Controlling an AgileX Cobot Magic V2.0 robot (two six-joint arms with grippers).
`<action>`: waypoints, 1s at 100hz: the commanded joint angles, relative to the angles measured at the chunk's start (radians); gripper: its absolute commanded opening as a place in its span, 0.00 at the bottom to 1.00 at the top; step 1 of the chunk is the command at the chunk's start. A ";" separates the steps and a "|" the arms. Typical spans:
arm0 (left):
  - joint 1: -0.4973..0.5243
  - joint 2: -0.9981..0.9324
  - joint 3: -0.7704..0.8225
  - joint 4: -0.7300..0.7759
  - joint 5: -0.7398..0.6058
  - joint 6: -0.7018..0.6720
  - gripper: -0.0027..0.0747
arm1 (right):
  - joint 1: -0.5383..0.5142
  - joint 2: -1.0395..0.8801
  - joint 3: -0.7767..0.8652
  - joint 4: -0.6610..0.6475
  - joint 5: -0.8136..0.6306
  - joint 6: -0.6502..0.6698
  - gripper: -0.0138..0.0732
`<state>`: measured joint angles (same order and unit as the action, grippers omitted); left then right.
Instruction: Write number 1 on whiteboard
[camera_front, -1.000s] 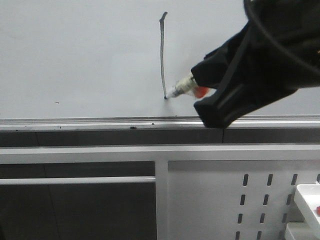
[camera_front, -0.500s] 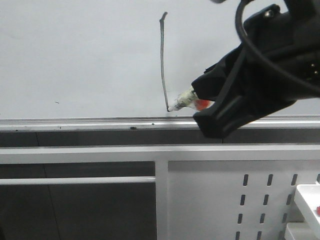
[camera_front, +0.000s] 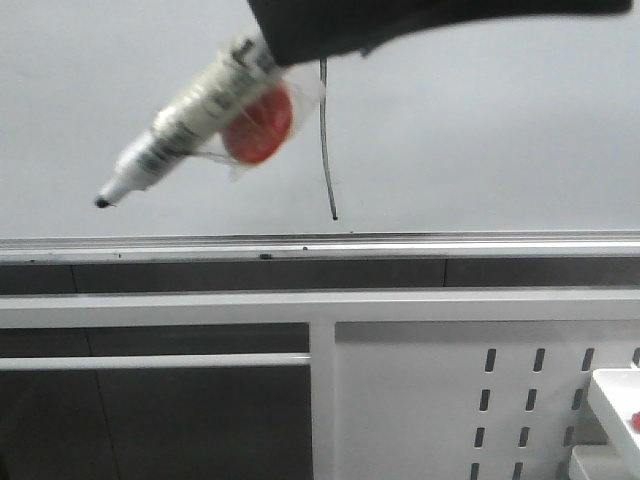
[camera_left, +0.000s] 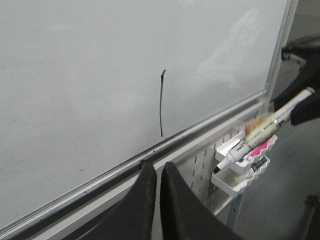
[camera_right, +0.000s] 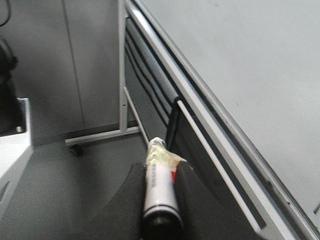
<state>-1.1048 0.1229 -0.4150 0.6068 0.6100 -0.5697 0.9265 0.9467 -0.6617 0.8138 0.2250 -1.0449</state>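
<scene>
The number 1 is a thin dark near-vertical stroke on the whiteboard, ending just above the silver rail. My right gripper is shut on a white marker with tape and a red piece on it. The marker is off the board, close to the camera, with its tip low and to the left of the stroke. In the right wrist view the marker sits between the fingers. My left gripper is shut and empty, below the board; that view shows the number 1 and the marker.
A white slotted metal panel hangs below the rail. A white tray with spare markers is fixed to it at the right. The board stand's legs rest on a grey floor.
The marker tip left the bottom end of the stroke. My right gripper rose and swung the marker left and toward the camera. The stroke's top is now hidden by the gripper in the front view.
</scene>
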 joint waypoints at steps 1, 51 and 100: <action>-0.006 0.133 -0.074 -0.086 -0.100 0.163 0.10 | 0.002 0.000 -0.098 -0.001 0.039 -0.012 0.07; -0.006 0.668 -0.364 -0.263 -0.099 0.615 0.36 | 0.002 0.068 -0.251 -0.057 0.149 -0.012 0.07; -0.006 0.685 -0.366 -0.396 -0.068 0.618 0.49 | 0.002 0.068 -0.251 -0.142 0.133 -0.012 0.07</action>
<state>-1.1048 0.8183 -0.7486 0.2531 0.5865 0.0505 0.9281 1.0255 -0.8763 0.6671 0.4560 -1.0466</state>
